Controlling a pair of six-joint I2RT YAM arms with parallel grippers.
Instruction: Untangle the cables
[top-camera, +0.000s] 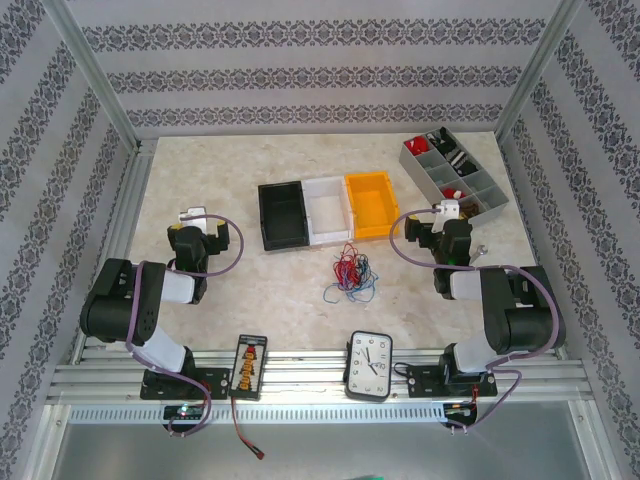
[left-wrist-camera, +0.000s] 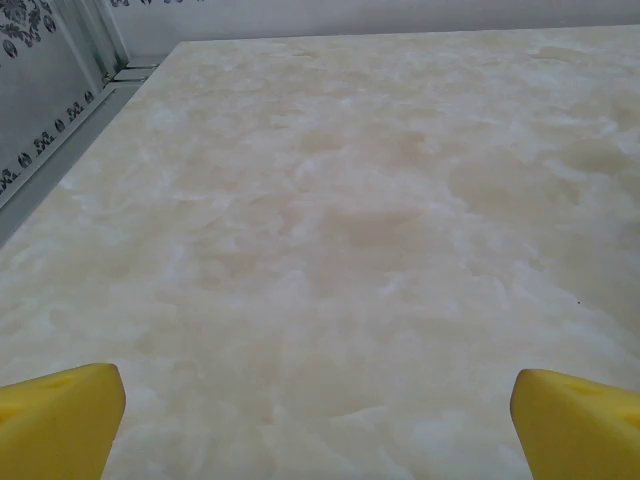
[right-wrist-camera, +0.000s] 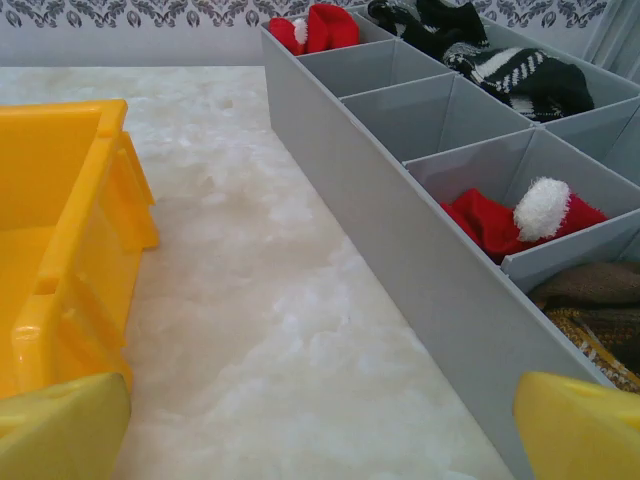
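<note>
A small tangle of thin red, blue and dark cables (top-camera: 350, 272) lies on the marble table in front of the white and yellow bins, in the top view. My left gripper (top-camera: 193, 216) rests at the left side of the table, far from the tangle. In its wrist view its yellow fingertips (left-wrist-camera: 60, 420) stand wide apart over bare marble, open and empty. My right gripper (top-camera: 449, 212) sits to the right of the tangle, between the yellow bin and the grey organiser. Its yellow fingertips (right-wrist-camera: 575, 425) are also spread, open with nothing between them.
Black (top-camera: 283, 214), white (top-camera: 327, 208) and yellow (top-camera: 371, 205) bins stand in a row behind the cables. A grey divided organiser (top-camera: 455, 175) with red and dark items fills the back right. A small black board (top-camera: 248, 365) and a clock (top-camera: 370, 365) lie on the front rail.
</note>
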